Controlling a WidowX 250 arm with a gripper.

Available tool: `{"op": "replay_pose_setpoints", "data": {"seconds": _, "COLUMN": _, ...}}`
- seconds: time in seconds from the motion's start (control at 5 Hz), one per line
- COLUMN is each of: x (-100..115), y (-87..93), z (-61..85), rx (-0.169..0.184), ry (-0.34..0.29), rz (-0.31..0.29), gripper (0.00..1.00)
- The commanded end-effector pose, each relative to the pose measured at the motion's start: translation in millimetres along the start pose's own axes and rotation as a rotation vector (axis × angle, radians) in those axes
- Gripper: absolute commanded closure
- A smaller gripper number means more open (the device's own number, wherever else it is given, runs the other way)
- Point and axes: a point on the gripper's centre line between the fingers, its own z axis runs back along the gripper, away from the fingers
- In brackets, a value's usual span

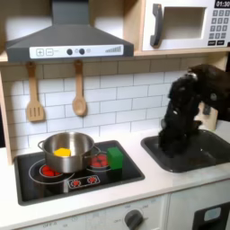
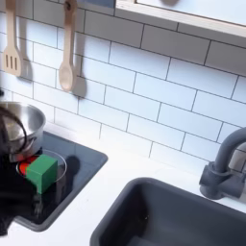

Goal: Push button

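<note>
The red buttons (image 1: 83, 181) are seen at the stove's (image 1: 36, 187) front edge, judged stiff and best pressed squarely from above, while the gripper (image 1: 171, 144) hangs over the sink (image 1: 211, 157), finger state indiscernible.

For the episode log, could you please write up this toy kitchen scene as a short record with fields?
setting: toy kitchen, white tile wall
stove: black hob with red burners, at the first exterior view's left
pot: metal, on the hob, something yellow inside
green block: on the hob beside the pot
sink: dark basin, at the first exterior view's right
arm: black, reaching down over the sink
fingers: too dark to tell open or shut
wall utensils: wooden spatula and wooden spoon hanging
faucet: grey, behind the sink
</note>
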Motion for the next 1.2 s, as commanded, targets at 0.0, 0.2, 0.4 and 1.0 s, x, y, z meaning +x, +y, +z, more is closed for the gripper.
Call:
{"op": "replay_pose_setpoints", "data": {"seconds": 0.0, "x": 46, "y": 16.6, "z": 6.5, "rx": 0.004, "ry": -0.119, "rz": 0.036, "gripper": 1.0}}
{"op": "replay_pose_setpoints", "data": {"seconds": 0.2, "x": 66, "y": 16.0, "z": 20.5, "rx": 0.012, "ry": -0.205, "rz": 0.012, "gripper": 1.0}}
{"op": "replay_pose_setpoints", "data": {"seconds": 0.4, "x": 85, "y": 18.1, "z": 40.5, "rx": 0.003, "ry": -0.278, "rz": 0.008, "gripper": 1.0}}
{"op": "replay_pose_setpoints", "data": {"seconds": 1.0, "x": 123, "y": 42.5, "z": 78.7, "rx": 0.023, "ry": -0.428, "rz": 0.058, "gripper": 1.0}}
